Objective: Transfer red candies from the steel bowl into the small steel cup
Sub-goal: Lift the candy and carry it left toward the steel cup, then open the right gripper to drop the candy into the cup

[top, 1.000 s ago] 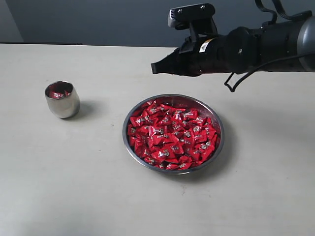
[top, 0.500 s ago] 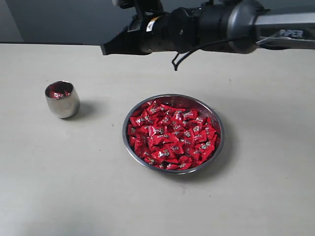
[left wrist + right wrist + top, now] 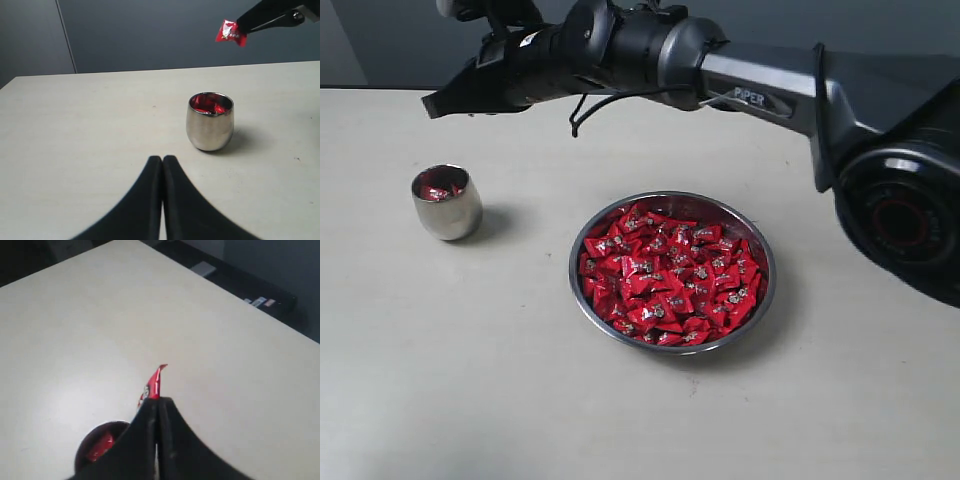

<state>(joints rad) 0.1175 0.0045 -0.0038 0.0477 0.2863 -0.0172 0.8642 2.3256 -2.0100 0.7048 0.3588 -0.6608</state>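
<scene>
The right arm [image 3: 760, 95] reaches from the right across the middle of the pale surface [image 3: 470, 380], its right gripper [image 3: 432, 102] held high, near the far edge on the left. The jaws are pinched on a single red candy [image 3: 230, 32]. In the right wrist view the sweet [image 3: 152, 382] sticks out past the jaw tips edge-on, with its long axis in line with the jaws and its free end pointing away from them.

The small steel cup [image 3: 447, 205] stands upright below and in front of the jaws. It has a few red wrappers inside and bare surface on every side. It is well apart from the steel bowl [image 3: 767, 270], which sits near the middle, heaped with red candies [image 3: 665, 275] lying at all angles.

The left gripper [image 3: 162, 159], seen only in its own wrist view, hangs high over the surface. Its jaws are pressed together on nothing and aimed towards the cup [image 3: 210, 122], with clear surface between the two.
</scene>
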